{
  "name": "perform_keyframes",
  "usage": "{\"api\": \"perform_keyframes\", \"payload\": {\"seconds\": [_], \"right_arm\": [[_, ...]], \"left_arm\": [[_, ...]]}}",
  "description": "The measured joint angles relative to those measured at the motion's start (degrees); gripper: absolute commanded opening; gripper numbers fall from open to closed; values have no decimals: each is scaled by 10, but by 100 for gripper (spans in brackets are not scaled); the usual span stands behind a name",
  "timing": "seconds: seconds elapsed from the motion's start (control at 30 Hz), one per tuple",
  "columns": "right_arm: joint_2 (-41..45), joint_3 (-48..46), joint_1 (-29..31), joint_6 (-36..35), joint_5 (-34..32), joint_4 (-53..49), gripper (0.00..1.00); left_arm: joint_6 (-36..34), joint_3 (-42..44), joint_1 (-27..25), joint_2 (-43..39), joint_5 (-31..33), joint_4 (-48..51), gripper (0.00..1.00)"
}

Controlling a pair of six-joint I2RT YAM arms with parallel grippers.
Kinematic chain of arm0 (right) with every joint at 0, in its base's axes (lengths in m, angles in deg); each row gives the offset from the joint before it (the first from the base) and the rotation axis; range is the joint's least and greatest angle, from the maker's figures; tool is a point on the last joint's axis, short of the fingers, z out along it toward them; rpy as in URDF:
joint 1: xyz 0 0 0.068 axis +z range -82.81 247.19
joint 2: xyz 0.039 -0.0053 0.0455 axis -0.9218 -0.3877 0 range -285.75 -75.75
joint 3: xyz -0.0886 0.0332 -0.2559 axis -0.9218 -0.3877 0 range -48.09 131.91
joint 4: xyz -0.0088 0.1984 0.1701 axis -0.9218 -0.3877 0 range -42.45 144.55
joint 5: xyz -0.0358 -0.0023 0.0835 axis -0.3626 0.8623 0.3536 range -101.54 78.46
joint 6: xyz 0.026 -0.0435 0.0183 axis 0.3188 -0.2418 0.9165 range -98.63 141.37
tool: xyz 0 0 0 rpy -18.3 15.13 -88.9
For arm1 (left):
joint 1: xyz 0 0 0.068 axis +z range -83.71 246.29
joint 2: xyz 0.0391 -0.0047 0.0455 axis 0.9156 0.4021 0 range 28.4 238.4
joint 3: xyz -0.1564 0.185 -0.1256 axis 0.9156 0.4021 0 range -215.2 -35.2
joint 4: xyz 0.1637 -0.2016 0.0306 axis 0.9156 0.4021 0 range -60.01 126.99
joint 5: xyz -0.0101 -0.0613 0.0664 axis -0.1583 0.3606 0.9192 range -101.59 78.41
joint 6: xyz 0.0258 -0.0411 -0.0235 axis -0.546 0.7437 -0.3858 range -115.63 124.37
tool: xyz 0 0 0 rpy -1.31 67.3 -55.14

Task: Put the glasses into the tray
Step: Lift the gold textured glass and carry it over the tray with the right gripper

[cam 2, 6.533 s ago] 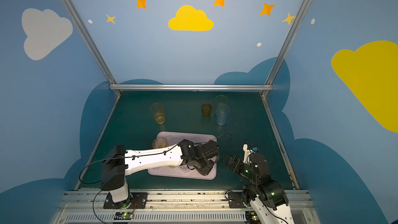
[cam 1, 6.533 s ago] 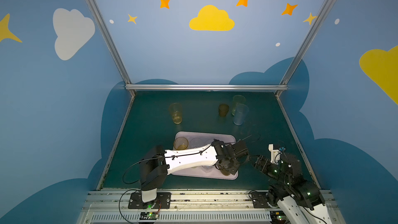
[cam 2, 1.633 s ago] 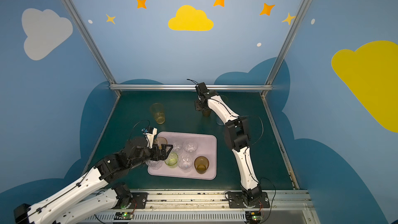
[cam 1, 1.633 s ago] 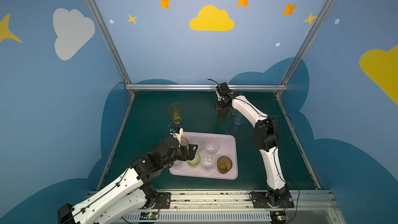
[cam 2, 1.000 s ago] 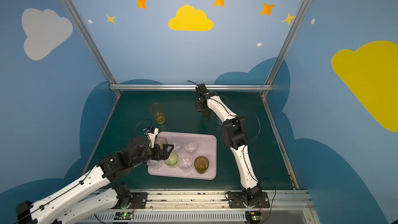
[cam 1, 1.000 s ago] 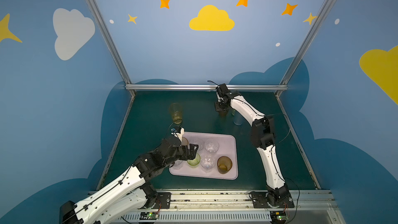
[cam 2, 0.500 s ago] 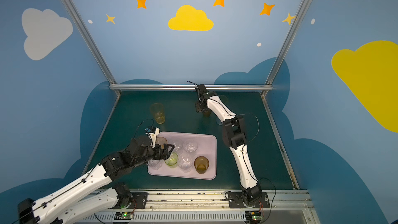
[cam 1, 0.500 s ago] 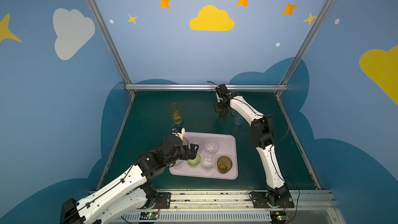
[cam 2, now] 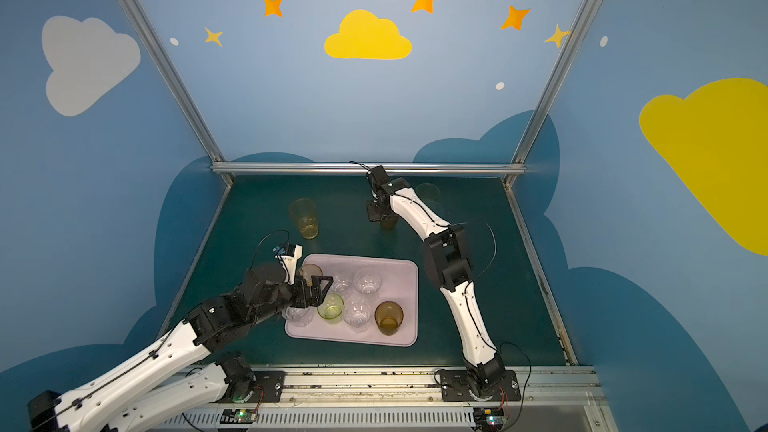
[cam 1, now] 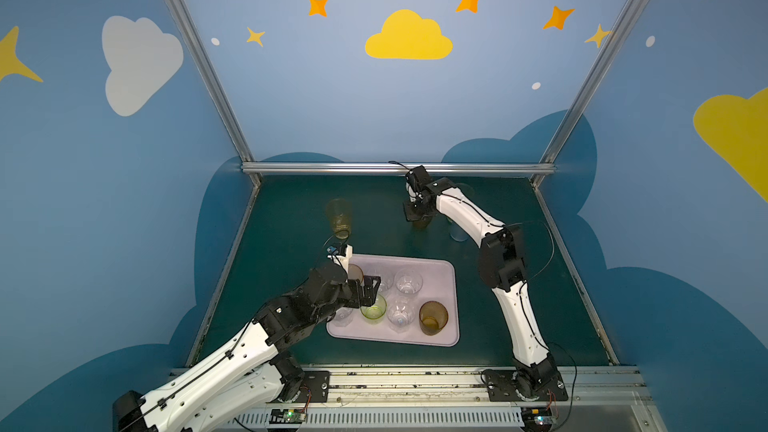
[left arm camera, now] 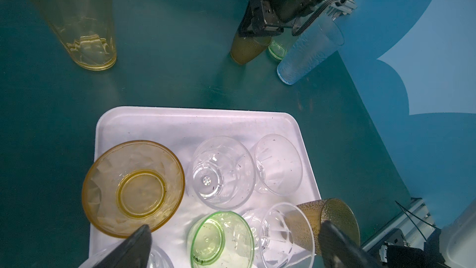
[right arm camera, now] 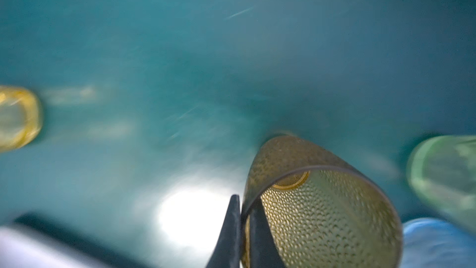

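Since the earlier frames the right arm has reached from the near rail to the far side of the table. In both top views the right gripper (cam 1: 415,214) sits on a brown glass (cam 1: 422,224), well beyond the tray (cam 1: 438,270). The left gripper (cam 1: 371,293) hovers over the tray. Left wrist view: jaws spread wide, empty, above a short green glass (left arm camera: 219,238) (upright in the tray). Right wrist view, blurred: fingers pinched tight on the brown glass's rim, one inside, one outside.

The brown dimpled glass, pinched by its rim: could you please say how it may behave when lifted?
The brown dimpled glass looks thin-walled, so probably light. The right pincer grips only one side of its rim, so it may tilt or swing. Dimples likely reduce slipping.
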Motion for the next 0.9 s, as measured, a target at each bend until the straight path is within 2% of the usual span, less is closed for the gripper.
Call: {"api": "perform_keyframes", "payload": {"seconds": [0.27, 0.9], "right_arm": [[80, -44, 35, 11, 16, 6, 0], [331, -285, 62, 50, 9, 43, 0]], "left_arm": [[12, -1, 0, -16, 8, 15, 100], [24, -20, 0, -36, 19, 51, 100]]}}
